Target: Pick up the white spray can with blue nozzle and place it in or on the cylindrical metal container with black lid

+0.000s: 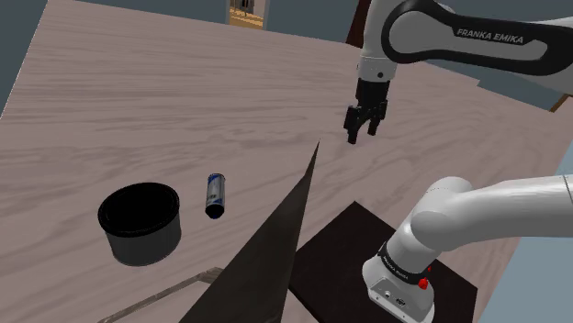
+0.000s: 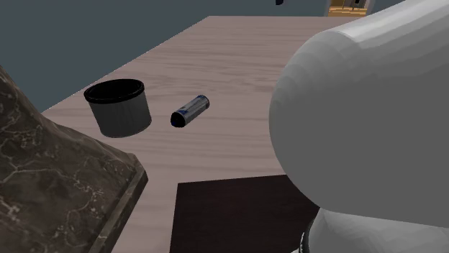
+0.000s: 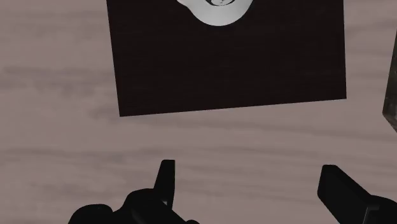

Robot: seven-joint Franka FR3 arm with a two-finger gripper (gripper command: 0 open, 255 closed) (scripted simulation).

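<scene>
A small spray can (image 1: 215, 195) lies on its side on the pale wood floor, grey-white with a blue band and a dark end; it also shows in the second exterior view (image 2: 190, 110). Just to the shoulder view's left of it stands a dark cylindrical container (image 1: 140, 222) with a black rim, open at the top (image 2: 119, 106). My black gripper (image 1: 363, 126) hangs open well above the floor, far to the shoulder view's right of the can. In the wrist view its fingers (image 3: 167, 180) stand wide apart over bare wood, with nothing between them.
The dark square stand (image 1: 386, 266) carries the arm's white base (image 3: 216, 9). A dark marbled slab (image 1: 266, 257) rises between the can and the stand, and it fills the second exterior view's lower left (image 2: 57, 187). A doorway (image 1: 248, 13) lies at the far end.
</scene>
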